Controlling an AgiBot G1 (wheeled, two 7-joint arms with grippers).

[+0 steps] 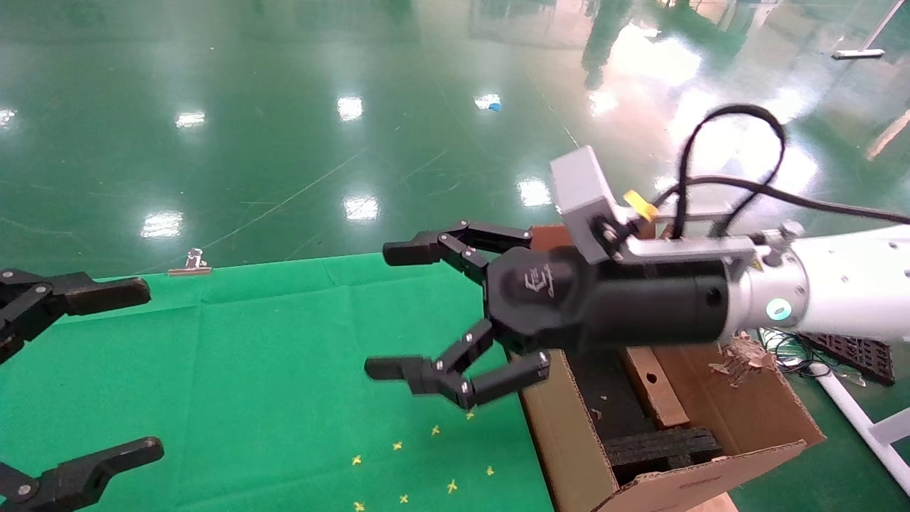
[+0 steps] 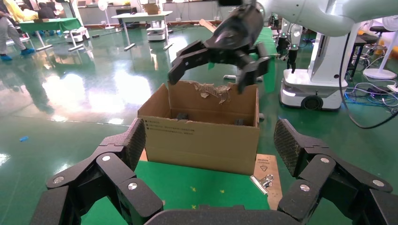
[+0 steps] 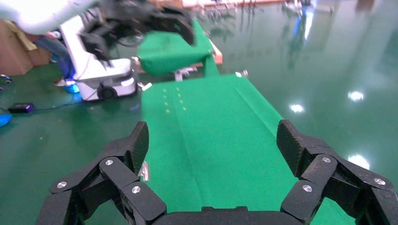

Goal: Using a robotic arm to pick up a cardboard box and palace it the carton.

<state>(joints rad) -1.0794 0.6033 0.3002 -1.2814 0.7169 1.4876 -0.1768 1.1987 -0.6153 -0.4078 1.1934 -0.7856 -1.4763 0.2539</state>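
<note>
Hands number two in our head view: the right hand on the robotic arm and the left hand at the left edge. We see the right hand spread wide over the green bench, just beside the carton, with nothing between its fingers. The left hand is also wide open and empty, hanging over the bench's left part, well apart from the right one. One carton stands at the right end of the bench, its top open. Inside it we count one cardboard box, a thin brown slab with a small round hole, leaning against the inner wall beside black foam blocks. One metal clip sits on the far bench edge. From the left wrist we see the carton beyond the open fingers.
</note>
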